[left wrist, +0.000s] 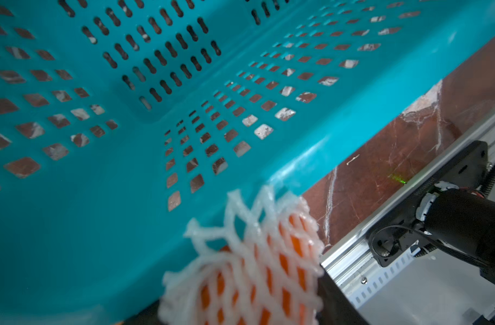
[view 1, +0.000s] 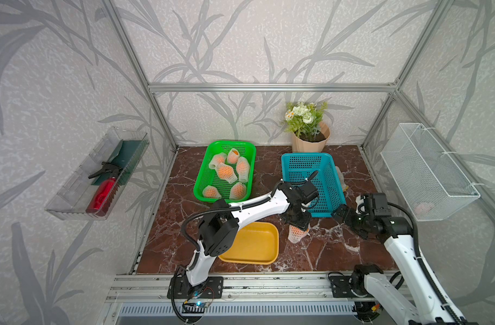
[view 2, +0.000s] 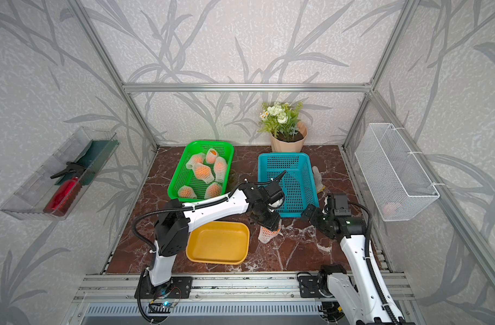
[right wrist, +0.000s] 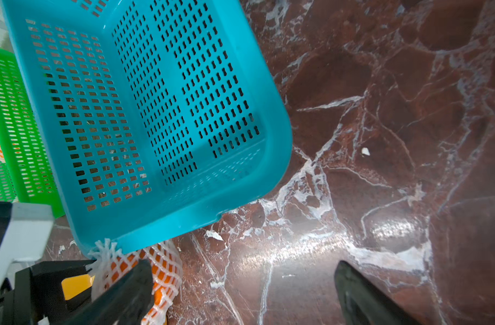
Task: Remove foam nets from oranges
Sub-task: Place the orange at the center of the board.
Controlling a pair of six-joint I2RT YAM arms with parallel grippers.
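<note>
Fingers of left end effector [view 1: 298, 222] clamped from above on off-white foam net [view 1: 293, 239] of soft, diamond-holed mesh, with small round orange [view 1: 297, 231] bright through the holes. Net flared at its lower end, on or just over the bench, cannot tell which, just in front of the near rim of a teal perforated plastic basket [view 1: 305, 155], rectangular with rounded corners.

Right end effector [right wrist: 243, 266] close beside, black fingers spread wide on nothing, above bare bench [view 1: 331, 253]: glossy red-brown marble pattern with white veins.

Toward the left arm's side, a shallow yellow plastic tray [view 1: 254, 243], smooth and round-cornered. Farther back, a bright green slotted plastic basket [view 1: 232, 142] holding more netted oranges [view 1: 225, 171] in a loose heap. By the back wall, a beige pleated pot [view 1: 308, 146] of white flowers and green leaves.

Around all, aluminium frame rails [view 1: 269, 87] and grey leaf-patterned wallpaper [view 1: 240, 42]. On the right-side wall, a white wire basket [view 1: 426, 168]. On the left-side wall, a clear plastic tray [view 1: 71, 205] with a red spray bottle [view 1: 102, 194], black-triggered, beside a dark green sheet [view 1: 128, 153].
</note>
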